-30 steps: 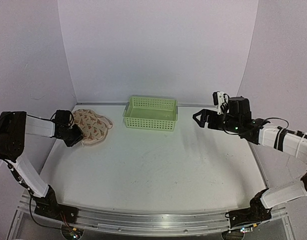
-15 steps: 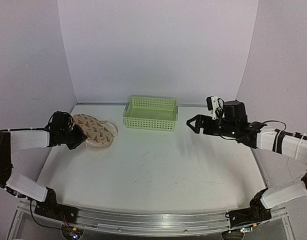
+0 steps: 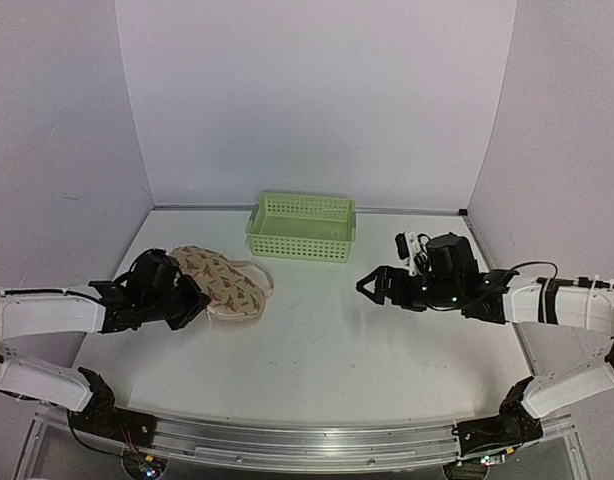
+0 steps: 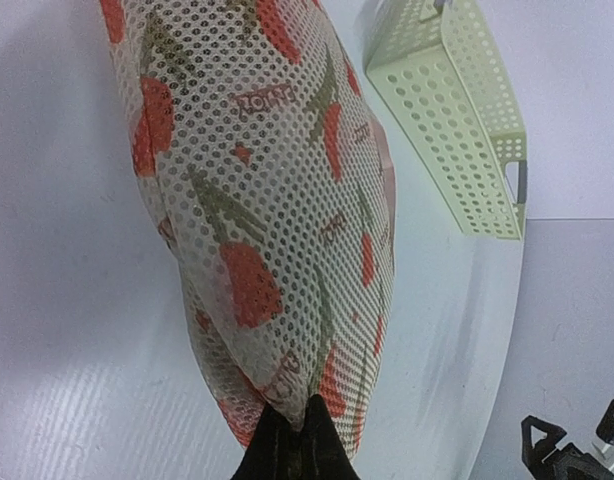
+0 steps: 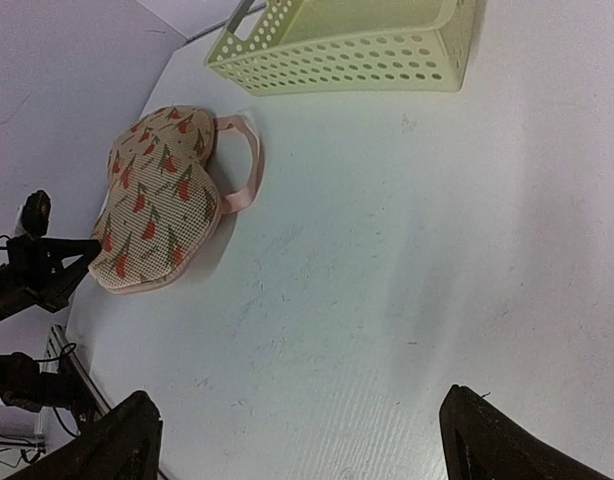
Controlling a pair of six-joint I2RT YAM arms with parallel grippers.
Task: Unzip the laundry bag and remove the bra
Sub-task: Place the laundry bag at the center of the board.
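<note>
Nearest, along the front edge of the counter (image 3: 317, 360), runs the metal rail (image 3: 287, 440) that carries both arm bases. A little farther in, the left arm lies low across the left side. The left claw (image 3: 192, 302) is pressed together on the near-left rim of the laundry bag (image 3: 227, 285). The left wrist view shows its dark fingertips (image 4: 274, 460) meeting on the mesh edge at the bottom of the picture, with the cloth pinched between them.

On the other side, at about the same depth, the right claw (image 3: 370, 286) hovers above the counter with its jaws spread wide and nothing between them. In the right wrist view its two fingers (image 5: 112, 445) stand at the lower corners of the picture, with bare counter between. The two claws are well apart.

The laundry bag is being carried by the left claw over the left half of the counter. It is cream mesh printed with reddish sprigs, and its two rounded lobes point away from the left claw. A pale pink loop (image 5: 245, 165) shows at the bag's far-right edge. No view shows whether the zip is shut or open.

Beyond the bag, near but not touching it, the light-green perforated basket (image 3: 301, 226) stands upright at the back centre of the counter, close to the rear wall (image 3: 317, 100).
</note>
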